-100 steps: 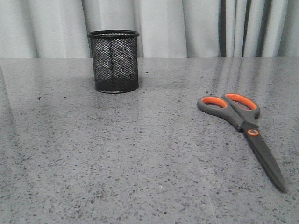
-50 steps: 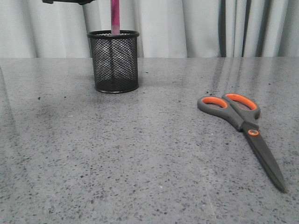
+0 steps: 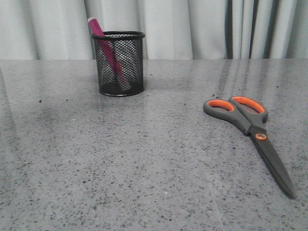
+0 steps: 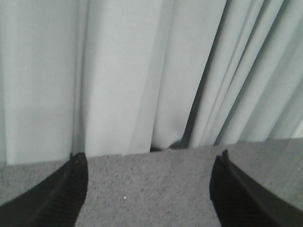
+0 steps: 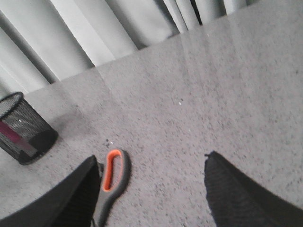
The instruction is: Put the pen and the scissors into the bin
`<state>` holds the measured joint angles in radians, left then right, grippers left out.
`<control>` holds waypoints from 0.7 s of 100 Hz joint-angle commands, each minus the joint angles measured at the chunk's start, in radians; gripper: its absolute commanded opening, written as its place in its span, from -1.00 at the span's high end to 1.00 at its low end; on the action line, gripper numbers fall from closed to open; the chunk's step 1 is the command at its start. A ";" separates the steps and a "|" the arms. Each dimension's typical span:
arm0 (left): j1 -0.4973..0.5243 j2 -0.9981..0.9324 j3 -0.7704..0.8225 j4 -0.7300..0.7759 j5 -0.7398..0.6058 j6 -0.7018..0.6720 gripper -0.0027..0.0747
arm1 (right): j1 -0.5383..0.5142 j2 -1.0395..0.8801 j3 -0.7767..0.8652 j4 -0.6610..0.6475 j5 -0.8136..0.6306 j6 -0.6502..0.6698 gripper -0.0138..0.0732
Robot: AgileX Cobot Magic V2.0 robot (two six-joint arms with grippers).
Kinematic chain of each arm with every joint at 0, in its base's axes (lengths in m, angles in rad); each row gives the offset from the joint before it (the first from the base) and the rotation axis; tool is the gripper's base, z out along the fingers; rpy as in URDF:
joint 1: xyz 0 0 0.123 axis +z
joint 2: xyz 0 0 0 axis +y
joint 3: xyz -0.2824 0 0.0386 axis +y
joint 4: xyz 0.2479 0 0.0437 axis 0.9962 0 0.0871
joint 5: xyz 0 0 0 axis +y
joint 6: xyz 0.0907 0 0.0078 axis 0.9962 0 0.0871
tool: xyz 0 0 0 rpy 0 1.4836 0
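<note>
Pale curtains [image 3: 57, 29] back our grey table [image 3: 120, 168]: the pen [image 3: 108, 53], half a second ago upright above the bin [image 3: 120, 65], now leans inside it. Our left gripper [image 4: 149, 189] and right gripper [image 5: 151, 189] are spread wide, empty; the scissors [image 3: 248, 130] lie apart, our next pick.
</note>
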<state>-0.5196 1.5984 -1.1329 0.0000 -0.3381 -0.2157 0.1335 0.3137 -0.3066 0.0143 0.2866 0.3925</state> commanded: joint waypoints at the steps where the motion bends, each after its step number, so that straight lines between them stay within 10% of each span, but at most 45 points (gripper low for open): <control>1: -0.005 -0.154 -0.026 0.000 -0.038 -0.006 -0.26 | 0.003 0.020 -0.116 -0.003 -0.021 -0.045 -0.31; 34: -0.005 -0.477 -0.026 0.127 0.307 -0.006 -0.10 | 0.003 0.363 -0.588 0.201 0.388 -0.480 -0.31; 70: -0.005 -0.558 -0.026 0.128 0.418 -0.006 -0.10 | 0.199 0.726 -0.756 0.241 0.616 -0.484 -0.32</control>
<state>-0.5196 1.0675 -1.1329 0.1285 0.1230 -0.2157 0.2717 0.9880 -1.0158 0.2364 0.9216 -0.0798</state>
